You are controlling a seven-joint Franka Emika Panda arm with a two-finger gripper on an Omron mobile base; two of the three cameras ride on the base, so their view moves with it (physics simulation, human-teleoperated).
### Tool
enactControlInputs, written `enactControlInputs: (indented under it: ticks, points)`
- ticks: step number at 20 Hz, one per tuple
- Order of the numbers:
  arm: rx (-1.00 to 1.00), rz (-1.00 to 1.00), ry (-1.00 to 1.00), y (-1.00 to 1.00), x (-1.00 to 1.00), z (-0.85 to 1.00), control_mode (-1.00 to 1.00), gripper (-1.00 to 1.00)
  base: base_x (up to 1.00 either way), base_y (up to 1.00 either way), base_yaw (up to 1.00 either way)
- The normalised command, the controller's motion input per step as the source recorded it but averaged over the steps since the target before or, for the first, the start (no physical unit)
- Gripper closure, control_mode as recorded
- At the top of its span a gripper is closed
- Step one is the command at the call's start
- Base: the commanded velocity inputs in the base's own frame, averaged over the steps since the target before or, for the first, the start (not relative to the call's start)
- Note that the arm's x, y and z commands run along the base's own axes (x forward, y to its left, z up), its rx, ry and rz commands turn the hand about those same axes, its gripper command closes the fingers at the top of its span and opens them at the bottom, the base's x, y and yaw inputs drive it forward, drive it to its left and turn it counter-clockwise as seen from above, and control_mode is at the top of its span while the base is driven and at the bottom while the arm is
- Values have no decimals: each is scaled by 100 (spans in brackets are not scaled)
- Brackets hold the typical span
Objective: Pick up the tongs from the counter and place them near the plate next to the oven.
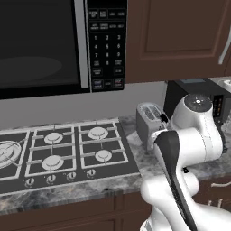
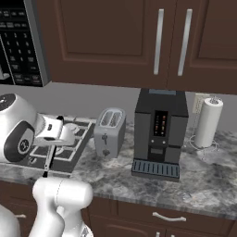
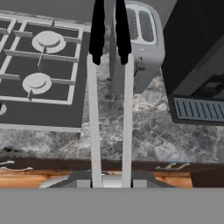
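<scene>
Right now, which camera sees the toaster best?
The right base view: the whole toaster stands in the open, slots and lever showing. In the left base view the white arm hides part of it. The hand view looks down on it, with the held tongs crossing it.

The arm [image 1: 189, 135] beside the toaster [image 1: 149, 122] is glossy white, built of fat rounded segments. A black band runs along one link, and dark grey discs cap its joints. Its wrist [image 2: 53, 132] is a boxy white block. The base [image 2: 60, 199] under it is a smooth white drum.
</scene>
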Motion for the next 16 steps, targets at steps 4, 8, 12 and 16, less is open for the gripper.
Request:
enactControlInputs:
  ticks: [4,8,12,16]
  points:
    - [0,0,0,0,0,0,100,100,-92,6,3]
    - [0,0,0,0,0,0,100,100,-100,6,40]
    - [0,0,0,0,0,0,100,100,-56,1,79]
    - [0,0,0,0,0,0,100,100,-18,0,92]
